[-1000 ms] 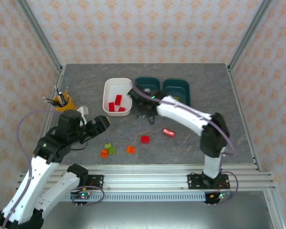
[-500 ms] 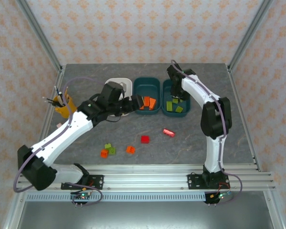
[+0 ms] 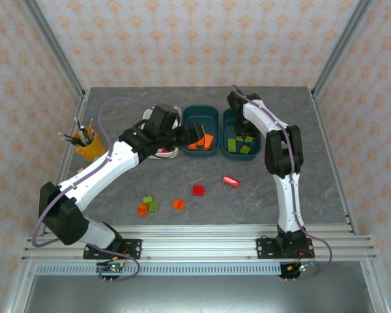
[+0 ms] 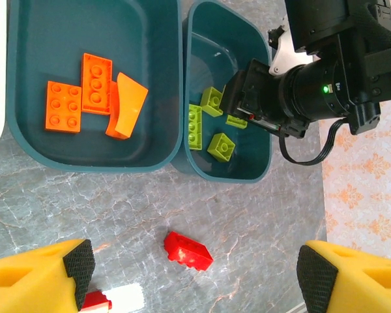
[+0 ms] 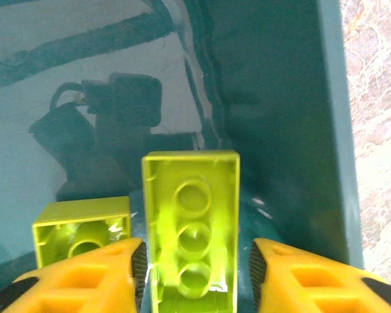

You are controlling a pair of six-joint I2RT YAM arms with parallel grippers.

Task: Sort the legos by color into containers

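Nothing readable here, no words, labels, brand marks or numbers that I can make out on anything. If the studs on the orange legos [image 4: 96, 83] have lettering on them, it's too small to tell.

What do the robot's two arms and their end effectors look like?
Both the left arm and the right arm have white shells with black joints, and a purple cable trails along each. The left end effector and the right end effector each have two blocky yellow fingers with black pads. A small green light glows on the right arm's black wrist.
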